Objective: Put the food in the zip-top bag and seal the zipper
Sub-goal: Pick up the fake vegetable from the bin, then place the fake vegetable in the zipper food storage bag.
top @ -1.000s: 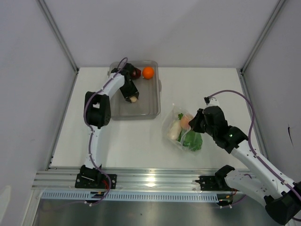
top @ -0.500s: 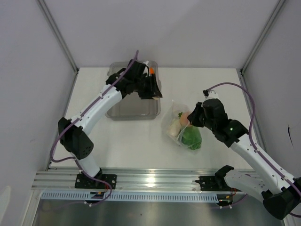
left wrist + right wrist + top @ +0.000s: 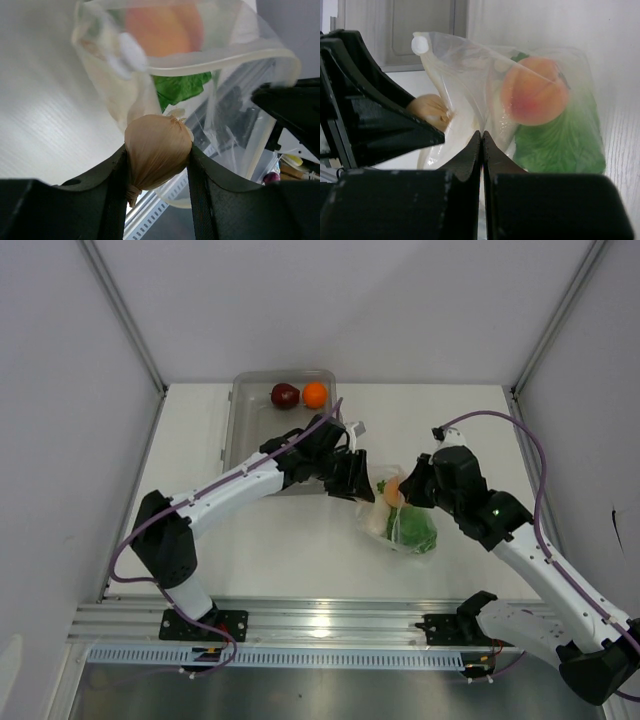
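A small beige lump (image 3: 159,142) is clamped between the fingers of my left gripper (image 3: 158,154), right at the open mouth of the zip-top bag (image 3: 405,522). The zipper (image 3: 235,59) runs as a thick clear strip along that mouth. Inside the bag lie a peach-coloured fruit (image 3: 534,95), green lettuce (image 3: 560,147) and a white radish (image 3: 377,519). My right gripper (image 3: 481,136) is shut on the bag's film and holds the bag up. From above, the left gripper (image 3: 360,485) faces the right gripper (image 3: 416,490) across the bag. An orange (image 3: 315,394) and a dark red bulb (image 3: 285,395) sit apart from the bag.
The orange and the red bulb rest at the far end of a grey translucent tray (image 3: 240,435) at the back left. The left arm stretches over the tray's right side. Metal rails run along the near table edge (image 3: 320,625).
My left arm has swung from the tray rightwards to the bag's mouth, carrying the beige lump. The right gripper has kept its pinch on the bag and shifted slightly.
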You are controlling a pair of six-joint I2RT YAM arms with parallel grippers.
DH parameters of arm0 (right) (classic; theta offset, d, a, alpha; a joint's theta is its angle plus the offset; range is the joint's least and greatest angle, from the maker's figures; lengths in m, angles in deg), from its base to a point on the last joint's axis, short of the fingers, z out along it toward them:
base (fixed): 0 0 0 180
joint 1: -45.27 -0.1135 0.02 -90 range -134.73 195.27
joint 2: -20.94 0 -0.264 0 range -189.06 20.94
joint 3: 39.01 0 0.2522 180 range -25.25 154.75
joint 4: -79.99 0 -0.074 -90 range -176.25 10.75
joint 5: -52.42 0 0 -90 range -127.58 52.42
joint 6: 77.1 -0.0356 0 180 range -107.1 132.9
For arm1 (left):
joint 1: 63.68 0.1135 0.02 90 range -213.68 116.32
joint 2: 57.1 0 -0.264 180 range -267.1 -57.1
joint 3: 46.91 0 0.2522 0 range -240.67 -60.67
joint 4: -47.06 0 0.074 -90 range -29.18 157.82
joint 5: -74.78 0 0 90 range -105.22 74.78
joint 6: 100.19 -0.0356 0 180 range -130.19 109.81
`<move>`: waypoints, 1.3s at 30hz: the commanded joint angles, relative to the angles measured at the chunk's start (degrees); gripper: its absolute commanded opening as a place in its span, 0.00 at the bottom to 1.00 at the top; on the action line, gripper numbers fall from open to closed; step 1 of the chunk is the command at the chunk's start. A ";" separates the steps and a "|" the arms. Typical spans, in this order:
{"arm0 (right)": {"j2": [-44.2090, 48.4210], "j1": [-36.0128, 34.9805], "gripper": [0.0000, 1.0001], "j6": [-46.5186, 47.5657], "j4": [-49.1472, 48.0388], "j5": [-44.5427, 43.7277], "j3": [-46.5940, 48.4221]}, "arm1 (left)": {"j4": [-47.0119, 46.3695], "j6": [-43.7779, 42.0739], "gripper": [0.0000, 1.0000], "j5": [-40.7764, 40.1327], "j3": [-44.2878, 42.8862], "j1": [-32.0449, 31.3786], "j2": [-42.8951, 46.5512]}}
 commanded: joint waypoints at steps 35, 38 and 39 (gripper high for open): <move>2.35 -1.80 0.00 0.04 1.87 -2.89 3.00 | -9.66 3.85 0.99 -11.76 3.42 -13.10 4.75; 2.53 -1.71 0.00 0.04 1.87 -2.97 3.00 | -9.22 2.71 0.99 -13.60 3.68 -13.01 6.33; 2.79 -1.79 0.00 0.13 2.04 -3.23 2.83 | -8.43 2.36 0.99 -15.87 3.86 -13.01 7.73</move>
